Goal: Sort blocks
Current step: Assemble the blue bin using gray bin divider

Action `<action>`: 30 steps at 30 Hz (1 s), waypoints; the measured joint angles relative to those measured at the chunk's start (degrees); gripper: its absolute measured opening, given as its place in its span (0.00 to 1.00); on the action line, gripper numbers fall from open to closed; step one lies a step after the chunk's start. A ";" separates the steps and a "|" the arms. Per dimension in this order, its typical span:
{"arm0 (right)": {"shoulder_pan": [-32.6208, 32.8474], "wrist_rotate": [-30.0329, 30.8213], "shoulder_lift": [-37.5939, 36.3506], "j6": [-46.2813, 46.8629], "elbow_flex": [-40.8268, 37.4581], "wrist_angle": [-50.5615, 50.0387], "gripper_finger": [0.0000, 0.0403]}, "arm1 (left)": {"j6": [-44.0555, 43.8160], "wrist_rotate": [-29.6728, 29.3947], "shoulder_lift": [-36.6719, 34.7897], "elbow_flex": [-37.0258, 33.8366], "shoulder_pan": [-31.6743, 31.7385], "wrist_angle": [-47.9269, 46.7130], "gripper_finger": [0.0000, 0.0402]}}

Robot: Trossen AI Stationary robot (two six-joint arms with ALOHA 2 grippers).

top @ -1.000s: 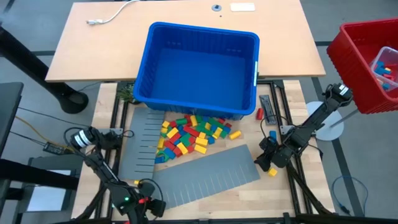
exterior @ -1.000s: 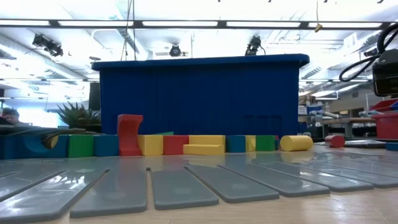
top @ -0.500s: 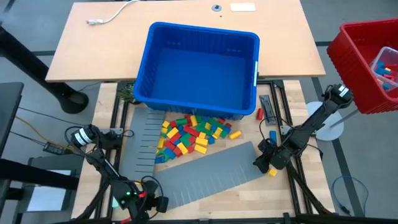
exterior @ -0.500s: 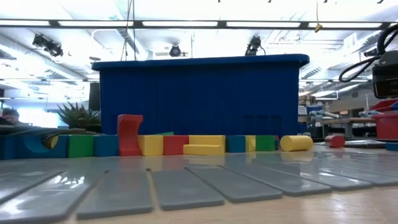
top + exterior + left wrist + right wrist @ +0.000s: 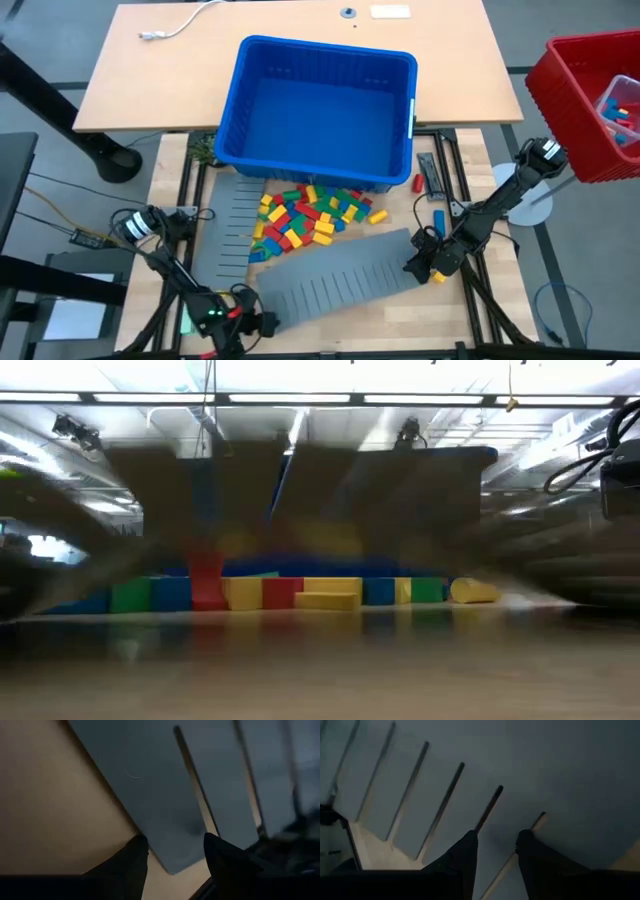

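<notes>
The blocks point(image 5: 305, 215), a pile of red, yellow, green and blue bricks, lie on the table against the near wall of the blue bin point(image 5: 320, 105); they also show as a row in the low view point(image 5: 300, 592). A grey slitted panel point(image 5: 340, 278) lies slanting in front of them. My left gripper point(image 5: 262, 322) is open at its near-left corner. My right gripper point(image 5: 418, 266) is open at its right end. In the low view the panel point(image 5: 300, 490) is a dark blur above the blocks. My left gripper points down at the panel's corner point(image 5: 167, 860). One fingertip point(image 5: 140, 845) stands at the corner's edge and the other point(image 5: 212, 845) over its face. Whether they press on it, I cannot tell. My right gripper points down over the panel's slitted end point(image 5: 495, 805). Its fingertips point(image 5: 467, 842) stand over the panel's face, one slit between them. Whether they touch it, I cannot tell.
A second grey slitted panel point(image 5: 228, 225) lies left of the pile. Loose yellow point(image 5: 438, 277), blue point(image 5: 438, 215) and red point(image 5: 417, 182) blocks lie near my right arm. A red bin point(image 5: 585, 95) with blocks stands at the far right.
Both grippers have moved a little, the left toward the table's right and far edge, the right toward its near edge. The panel between them has shifted and looks shorter, with its slits showing. In the low view it has risen off the table in a blur.
</notes>
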 joint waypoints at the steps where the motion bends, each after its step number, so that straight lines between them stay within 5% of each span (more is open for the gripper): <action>1: -0.02 -0.02 0.00 -0.17 -0.04 0.04 0.32 | 0.25 -0.74 0.39 -0.14 0.11 1.15 0.50; 10: 0.00 -0.10 0.00 -0.57 -0.10 0.05 0.32 | 2.33 -5.40 0.81 1.44 -0.42 0.43 0.50; 21: 0.02 0.22 0.00 -1.27 -0.15 0.15 0.32 | 7.10 -34.56 1.34 2.66 -4.03 3.19 0.50; 30: 0.02 0.25 0.04 -1.50 -0.19 0.44 0.31 | 10.25 -37.74 1.21 2.88 -4.22 5.21 0.50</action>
